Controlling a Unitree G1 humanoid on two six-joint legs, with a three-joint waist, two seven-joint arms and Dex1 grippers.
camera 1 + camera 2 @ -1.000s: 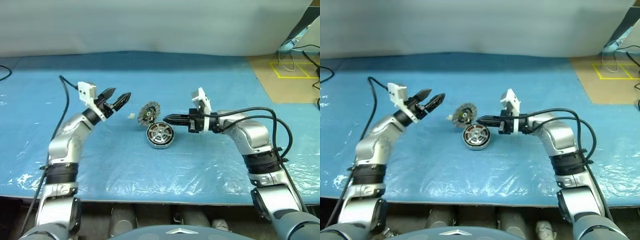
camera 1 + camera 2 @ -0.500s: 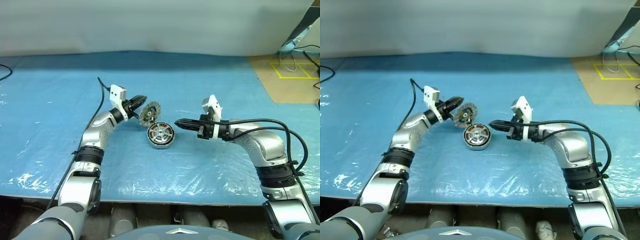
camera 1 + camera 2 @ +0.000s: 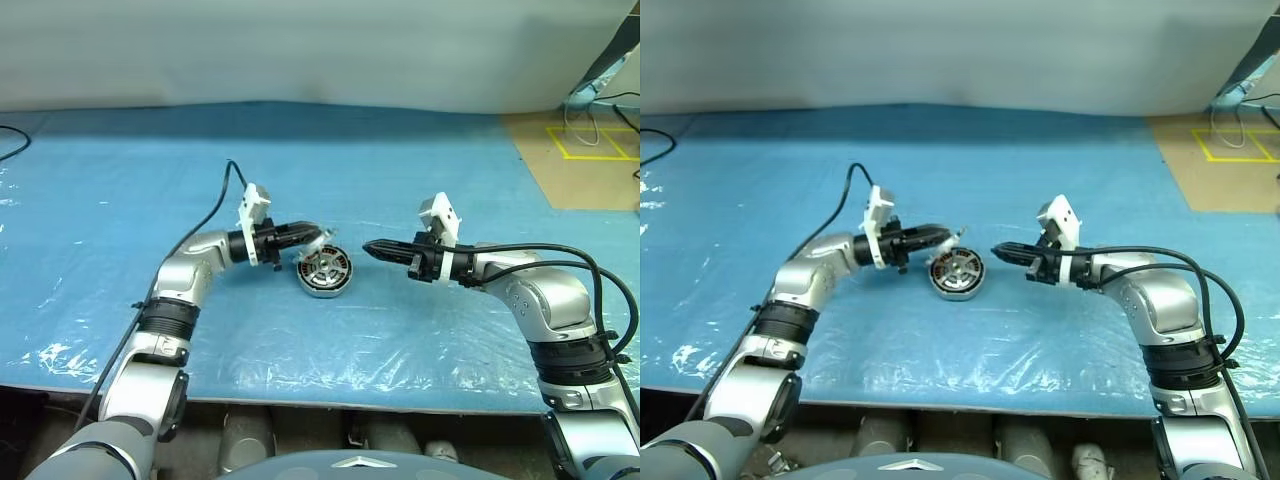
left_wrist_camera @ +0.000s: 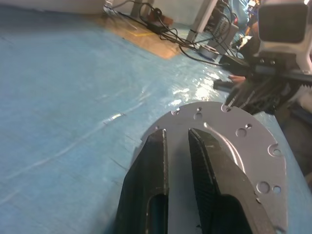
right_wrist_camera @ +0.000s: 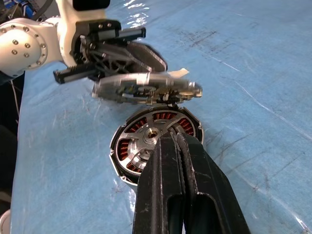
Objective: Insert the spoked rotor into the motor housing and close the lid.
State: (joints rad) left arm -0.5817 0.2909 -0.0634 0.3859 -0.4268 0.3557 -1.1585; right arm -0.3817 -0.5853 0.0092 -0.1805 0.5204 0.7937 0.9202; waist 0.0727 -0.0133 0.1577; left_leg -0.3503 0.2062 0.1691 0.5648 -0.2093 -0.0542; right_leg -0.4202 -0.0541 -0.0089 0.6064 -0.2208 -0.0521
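L claw (image 3: 305,236) pinching lid (image 5: 146,88) by edge, held steeply tilted just above motor housing (image 3: 323,273) on blue table (image 3: 420,330). R claw (image 3: 372,248) pressed together, empty, beside housing. Step: closing lid. Next, by my read: centre lid, lower, release.

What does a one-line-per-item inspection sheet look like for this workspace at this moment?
Surface: blue plastic sheet, wrinkled, glossy.
Job's things: motor housing flat on the sheet, copper windings and black-rimmed wheel showing; lid held steeply tilted just above its far edge.
Clutter: small pale scrap on the sheet behind the lid.
Grippers: left gripper shut on the lid's rim; right gripper shut, empty, beside the housing.
Cables: black cables along both arms.
Surroundings: brown floor with yellow tape; pale backdrop.
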